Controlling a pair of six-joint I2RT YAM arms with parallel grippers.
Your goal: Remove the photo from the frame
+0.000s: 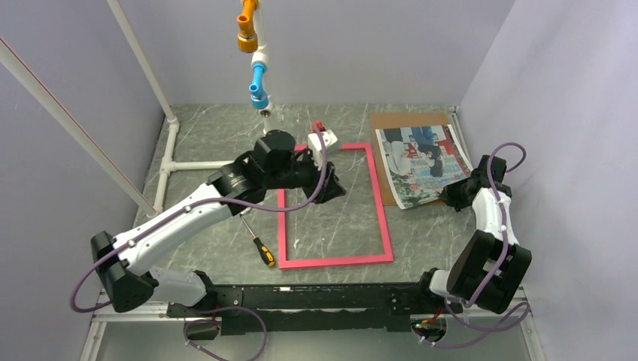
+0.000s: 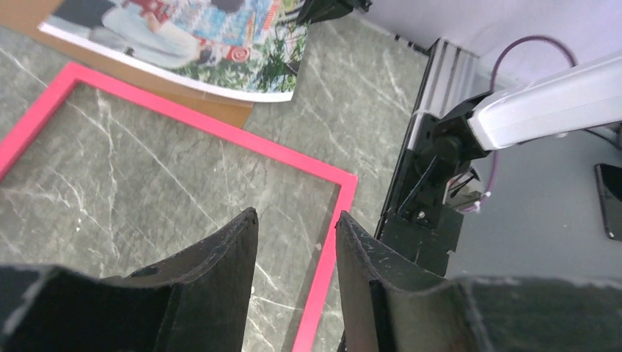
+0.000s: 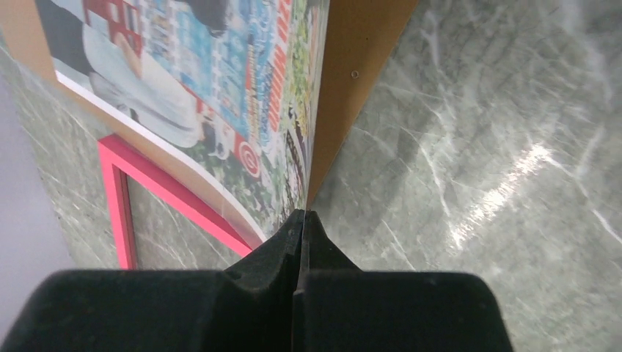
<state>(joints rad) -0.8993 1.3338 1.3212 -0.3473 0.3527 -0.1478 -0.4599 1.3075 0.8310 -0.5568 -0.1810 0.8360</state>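
Observation:
The pink-red frame (image 1: 380, 203) lies flat on the marble table, and the table shows through its opening. The photo (image 1: 421, 162) lies to its right, partly on the brown backing board (image 1: 399, 120), its near edge clear of the frame's right side. My right gripper (image 1: 451, 194) is shut on the photo's near right corner; in the right wrist view the fingertips (image 3: 303, 214) pinch the edge of the photo (image 3: 220, 95) beside the board (image 3: 359, 73). My left gripper (image 2: 297, 216) is open and empty above the frame (image 2: 220, 128), near its inner area.
A screwdriver (image 1: 258, 244) with a black-orange handle lies left of the frame. A white pipe structure (image 1: 169, 143) stands at the back left. A pipe with orange and blue fittings (image 1: 252, 53) hangs over the back. Walls close in on both sides.

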